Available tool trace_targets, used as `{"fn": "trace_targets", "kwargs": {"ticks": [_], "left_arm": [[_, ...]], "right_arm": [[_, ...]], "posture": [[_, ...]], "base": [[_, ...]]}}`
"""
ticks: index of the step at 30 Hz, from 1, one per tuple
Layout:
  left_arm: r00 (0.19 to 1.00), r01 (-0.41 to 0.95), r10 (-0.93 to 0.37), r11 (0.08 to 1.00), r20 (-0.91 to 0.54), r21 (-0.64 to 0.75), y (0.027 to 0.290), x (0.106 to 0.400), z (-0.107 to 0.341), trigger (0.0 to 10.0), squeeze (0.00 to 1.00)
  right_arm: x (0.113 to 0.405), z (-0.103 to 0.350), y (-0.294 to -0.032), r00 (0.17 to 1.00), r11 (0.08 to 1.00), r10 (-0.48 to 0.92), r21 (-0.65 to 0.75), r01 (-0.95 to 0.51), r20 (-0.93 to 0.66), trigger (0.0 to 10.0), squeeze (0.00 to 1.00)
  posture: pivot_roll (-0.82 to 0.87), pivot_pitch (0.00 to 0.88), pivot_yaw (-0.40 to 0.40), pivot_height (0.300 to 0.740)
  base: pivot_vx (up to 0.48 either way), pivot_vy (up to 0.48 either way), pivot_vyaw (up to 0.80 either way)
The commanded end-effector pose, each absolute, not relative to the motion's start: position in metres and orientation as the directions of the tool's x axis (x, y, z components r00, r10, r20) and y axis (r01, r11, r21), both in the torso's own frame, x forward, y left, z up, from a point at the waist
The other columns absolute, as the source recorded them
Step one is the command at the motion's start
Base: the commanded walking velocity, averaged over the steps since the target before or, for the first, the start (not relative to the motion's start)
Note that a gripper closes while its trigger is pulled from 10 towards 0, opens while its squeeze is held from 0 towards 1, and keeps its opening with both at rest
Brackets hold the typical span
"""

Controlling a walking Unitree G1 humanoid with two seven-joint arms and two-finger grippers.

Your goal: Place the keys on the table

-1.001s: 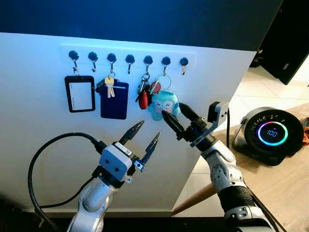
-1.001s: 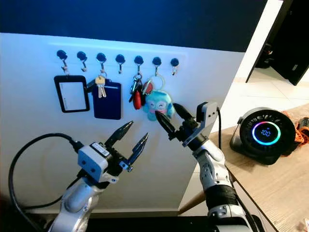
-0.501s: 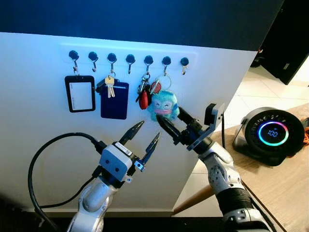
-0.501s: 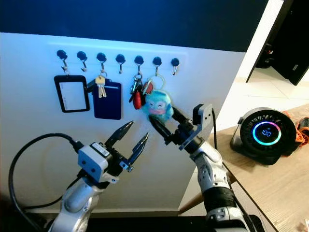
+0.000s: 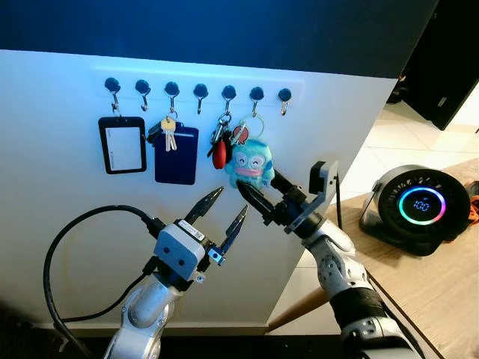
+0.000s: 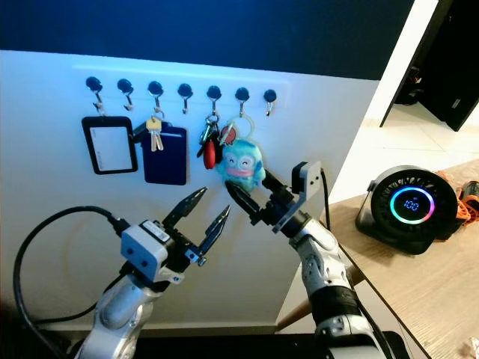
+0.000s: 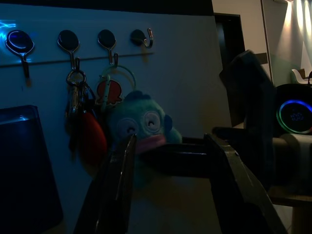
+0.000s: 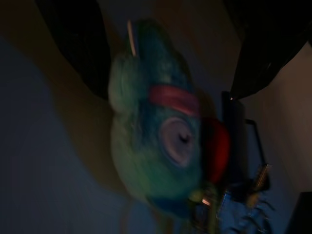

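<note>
While the keys (image 5: 222, 142) hang on the hook rail (image 5: 198, 91), the task is judged barely begun.
The bunch, with its red fob and its blue plush charm (image 5: 251, 163), is seen suspended from the fifth and sixth hooks on the white wall, beside a dark blue card holder (image 5: 177, 153) and a black badge holder (image 5: 123, 144). The right gripper (image 5: 259, 192) is raised to the plush, its jaws spread to either side of the toy's lower edge; no pinch is yet made, as the right wrist view suggests. The left gripper (image 5: 222, 209) is held lower, well apart from the rail, jaws spread on nothing. Closing on the charm, lifting the ring off its hook and carrying it to the wooden surface (image 5: 438, 295) at the right, near the round black fan (image 5: 423, 209), are all judged still to be done.
</note>
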State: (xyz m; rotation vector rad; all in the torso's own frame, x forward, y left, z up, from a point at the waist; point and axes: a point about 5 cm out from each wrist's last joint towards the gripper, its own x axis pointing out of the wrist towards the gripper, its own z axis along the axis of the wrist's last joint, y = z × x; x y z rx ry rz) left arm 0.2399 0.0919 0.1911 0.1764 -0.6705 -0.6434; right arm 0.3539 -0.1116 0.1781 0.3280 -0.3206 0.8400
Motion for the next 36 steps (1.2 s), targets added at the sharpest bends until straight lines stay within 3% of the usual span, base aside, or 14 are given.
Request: {"fn": "trace_targets", "kwargs": {"ticks": [1, 11, 12, 13, 14, 15, 36], "left_arm": [[0.599, 0.504, -0.621, 0.783, 0.505, 0.365, 0.0894, 0.2395, 0.1870, 10.0, 0.00], [0.600, 0.499, -0.620, 0.784, 0.506, 0.368, 0.0899, 0.2397, 0.1873, 10.0, 0.00], [0.601, 0.499, -0.619, 0.785, 0.506, 0.368, 0.0902, 0.2397, 0.1873, 10.0, 0.00], [0.601, 0.498, -0.619, 0.784, 0.505, 0.369, 0.0904, 0.2395, 0.1871, 10.0, 0.00], [0.601, 0.498, -0.619, 0.784, 0.505, 0.369, 0.0904, 0.2395, 0.1871, 10.0, 0.00], [0.601, 0.499, -0.620, 0.784, 0.505, 0.370, 0.0905, 0.2395, 0.1871, 10.0, 0.00], [0.598, 0.498, -0.627, 0.779, 0.499, 0.381, 0.0909, 0.2385, 0.1872, 10.0, 0.00]], "right_arm": [[0.3553, 0.1754, -0.1104, 0.631, 0.625, 0.669, 0.162, -0.764, 0.392, 10.0, 0.00], [0.3585, 0.1791, -0.1032, 0.600, 0.593, 0.695, 0.156, -0.790, 0.396, 10.0, 0.00], [0.3590, 0.1792, -0.1032, 0.598, 0.591, 0.696, 0.157, -0.791, 0.398, 4.4, 0.00], [0.3593, 0.1788, -0.1037, 0.596, 0.589, 0.696, 0.157, -0.793, 0.400, 1.4, 0.00], [0.3593, 0.1788, -0.1037, 0.596, 0.589, 0.696, 0.157, -0.793, 0.400, 1.4, 0.00], [0.3591, 0.1785, -0.1039, 0.596, 0.588, 0.696, 0.158, -0.793, 0.401, 0.0, 0.00], [0.3578, 0.1785, -0.1074, 0.598, 0.602, 0.682, 0.142, -0.786, 0.420, 0.0, 0.00]], "posture": [[0.11, 0.091, -0.108, 0.740], [0.11, 0.088, -0.112, 0.740], [0.11, 0.085, -0.112, 0.740], [0.11, 0.085, -0.111, 0.740], [0.11, 0.085, -0.111, 0.740], [0.11, 0.085, -0.111, 0.740], [0.11, 0.085, -0.106, 0.740]], "base": [[0.000, 0.000, 0.00], [0.000, 0.000, 0.00], [0.000, 0.000, 0.00], [0.000, 0.000, 0.00], [0.000, 0.000, 0.00], [0.000, 0.000, 0.00], [0.000, 0.000, 0.00]]}}
